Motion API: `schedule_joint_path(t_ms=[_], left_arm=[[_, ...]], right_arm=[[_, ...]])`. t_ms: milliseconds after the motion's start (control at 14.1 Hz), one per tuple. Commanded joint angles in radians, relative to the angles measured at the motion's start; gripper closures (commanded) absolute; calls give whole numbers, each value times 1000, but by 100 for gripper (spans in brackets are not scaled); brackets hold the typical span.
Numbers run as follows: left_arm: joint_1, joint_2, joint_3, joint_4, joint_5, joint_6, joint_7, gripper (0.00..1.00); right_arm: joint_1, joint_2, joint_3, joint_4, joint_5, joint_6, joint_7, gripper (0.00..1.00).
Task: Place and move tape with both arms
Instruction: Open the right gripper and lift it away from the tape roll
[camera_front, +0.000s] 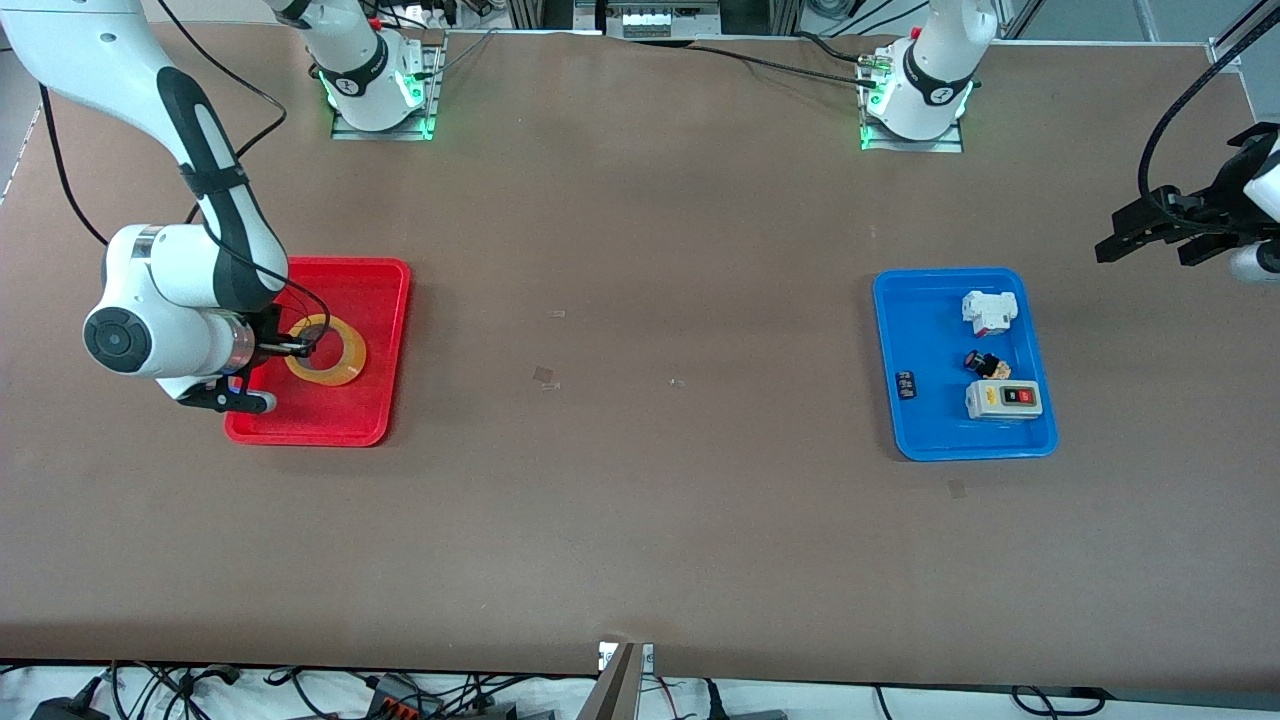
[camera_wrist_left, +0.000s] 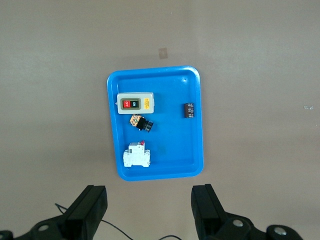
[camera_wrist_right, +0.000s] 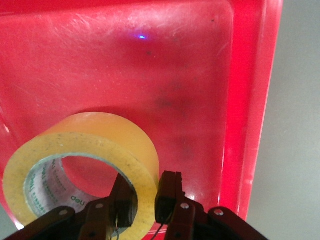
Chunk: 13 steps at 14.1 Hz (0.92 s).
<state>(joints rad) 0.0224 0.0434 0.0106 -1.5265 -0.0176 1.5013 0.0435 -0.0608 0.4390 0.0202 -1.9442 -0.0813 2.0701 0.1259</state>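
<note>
Right hand (camera_front: 300, 345): at the left of the front frame, low over the red tray (camera_front: 385, 300). Its two fingers are closed across the wall of the tape (camera_front: 345, 368), one finger inside the hole and one outside, as seen at the bottom of the right wrist frame, where the hand (camera_wrist_right: 145, 197) pinches the tape (camera_wrist_right: 95, 137) on the side toward the tray's rim.

Tape: a yellowish ring lying flat in the red tray (camera_wrist_right: 250, 100), in the middle of the tray in the front frame, toward the right arm's end of the surface (camera_front: 640, 500).

Left hand (camera_front: 1150, 235): at the far right edge of the front frame, raised in the air past the blue tray (camera_front: 930, 440), waiting. Its fingers are spread wide apart with nothing between them; in the left wrist frame the hand (camera_wrist_left: 150, 210) shows at the bottom with the blue tray (camera_wrist_left: 197, 125) at centre.

Blue tray contents, per the left wrist frame: a grey switch box (camera_wrist_left: 135, 103) with red and dark buttons, a small black and yellow part (camera_wrist_left: 141, 122) just beside it, a white breaker (camera_wrist_left: 136, 155), and a small dark block (camera_wrist_left: 189, 110) set apart near one long rim. All four lie separate from each other
</note>
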Motion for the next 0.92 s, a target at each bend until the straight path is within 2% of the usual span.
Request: schedule_joint_path(t_ms=[0,71,142,213,284,427,711,853], left_arm=[[2,-8,2,-6,-4,5,-8,0],[4,-7,3,-6,-4,7,-8,0],[4,-7,3,-6,-4,11,-8,0],[8,-7,3,-6,-4,13,-8,0],[11,-8,2,-6,-4,13,-8,0],[11,-8,2,-7,-4,13,-8,0],[11,-8,2,-6,-5,11,-8,0],[10,-8,0,-6,-4,11,-8,0]], right_arm=[[-20,-43,3,-68,-12,51,-6,94],[-20,-43,3,-91,-11,80,-6,88],[-21,-42,3,-101,-11,96,-5,63],[-21,-40,3,-98,-11,94,9,29],[-16,-49,4,-87,-11,84,8,1],[-8,-89,18,-17,-9,-22,6,0],[24,-100,20,343,0,-411,-8,0],[27,-98,21,512,8,-513,-32,0]])
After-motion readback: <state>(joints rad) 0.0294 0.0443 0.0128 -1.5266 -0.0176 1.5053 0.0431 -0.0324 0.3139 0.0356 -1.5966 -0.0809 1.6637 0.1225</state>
